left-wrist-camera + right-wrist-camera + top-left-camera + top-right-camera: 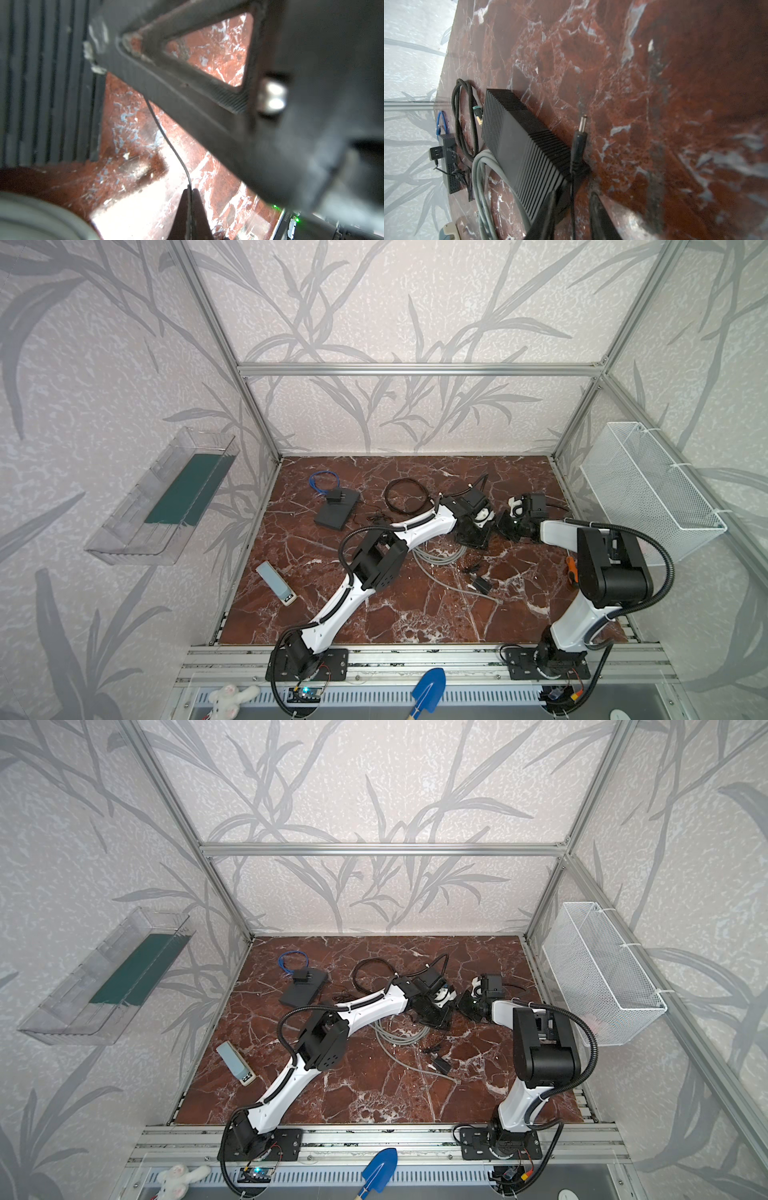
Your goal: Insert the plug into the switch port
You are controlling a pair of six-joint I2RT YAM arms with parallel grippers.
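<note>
Plug not yet in the switch.
Switch (519,145) (473,541) lies on the surface (654,83), right of centre in both top views. Left jaws are clamped on the cable (166,141). Right jaws stand apart astride it, behind the plug (580,133).

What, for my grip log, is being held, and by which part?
The left gripper pinches the thin cable behind the plug; the right gripper only straddles it.

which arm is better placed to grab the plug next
Right, likely: the right fingers stand either side of the cable just behind the plug, beside the switch. The left fingers are shut on the cable farther back, so they can only steady it.
</note>
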